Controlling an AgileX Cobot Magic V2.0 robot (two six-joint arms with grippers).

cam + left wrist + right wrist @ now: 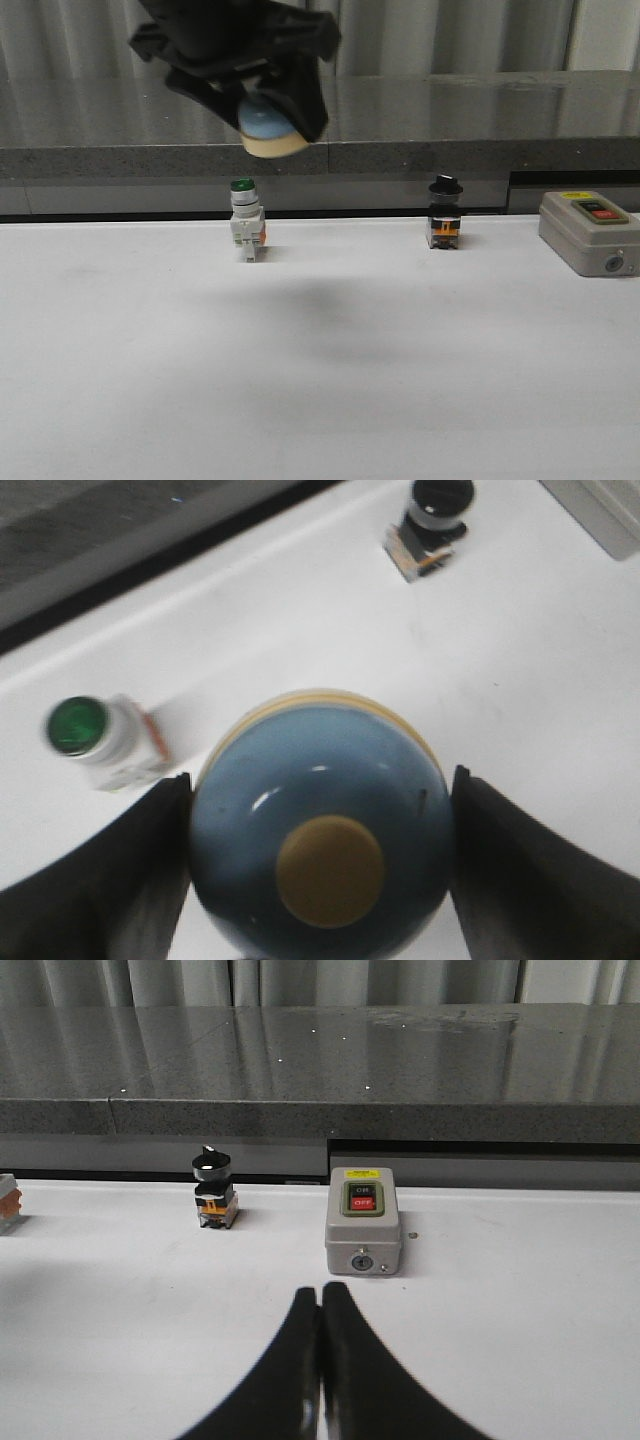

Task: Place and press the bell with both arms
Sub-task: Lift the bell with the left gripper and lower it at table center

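My left gripper [268, 125] is shut on the bell [270, 128], a light-blue dome with a cream base, and holds it high above the white table. In the left wrist view the bell [320, 830] fills the space between the two black fingers [110, 880], its cream button facing the camera. My right gripper [321, 1295] is shut and empty, high over the table. It does not show in the front view.
A green-capped white pushbutton [246, 232] stands below the bell at the table's back. A black-knobbed selector switch [445, 213] stands to its right. A grey box with a red button [590, 232] sits far right, well beyond my right fingertips [363, 1222]. A dark ledge runs behind.
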